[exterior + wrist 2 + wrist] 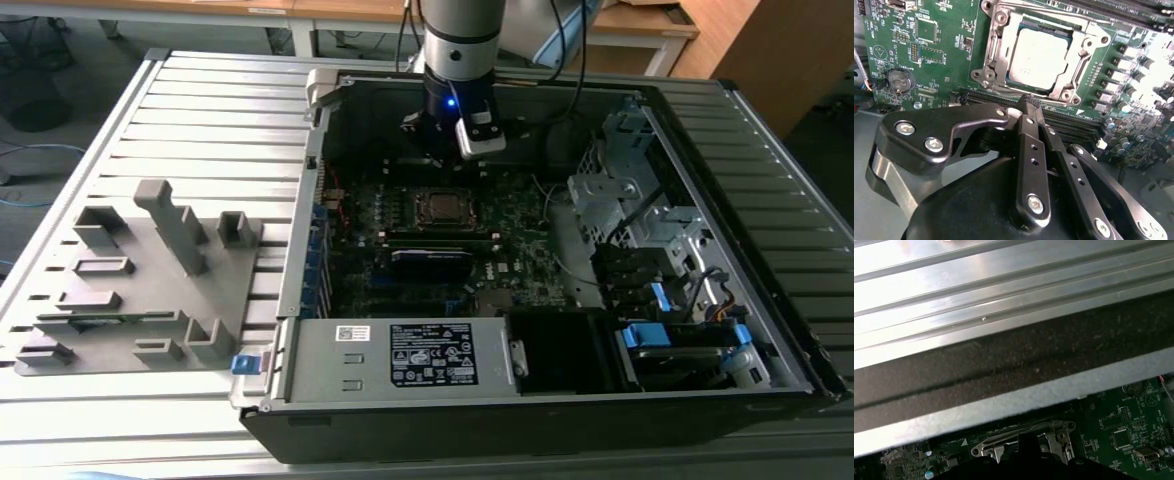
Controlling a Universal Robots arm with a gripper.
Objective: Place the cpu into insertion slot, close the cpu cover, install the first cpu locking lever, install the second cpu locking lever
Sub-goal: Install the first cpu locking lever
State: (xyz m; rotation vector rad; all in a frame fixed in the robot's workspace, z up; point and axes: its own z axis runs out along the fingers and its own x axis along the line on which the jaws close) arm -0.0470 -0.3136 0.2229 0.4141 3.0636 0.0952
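The cpu [1038, 58], a dull silver square, lies in the insertion slot [995, 75] on the green motherboard. The cpu cover [1004, 47], a silver frame plate, lies flat around it, so the chip shows through its window. A thin wire lever [1080, 67] runs along one side of the frame. My gripper [1029, 103] hovers just beside the socket's edge, its black fingers pressed together and holding nothing. In the exterior view the gripper [438, 148] hangs inside the case a little behind the socket [441, 205]. A corner of the socket frame [1024, 442] shows in the first wrist view.
The open computer case [314, 250] lies on a slatted metal table [200, 110]. A grey power supply box [400, 355] sits at the front, drive bays [641, 220] at the exterior view's right. A grey fixture block [134, 270] stands outside at the left. Memory slots [1079, 125] run beside the socket.
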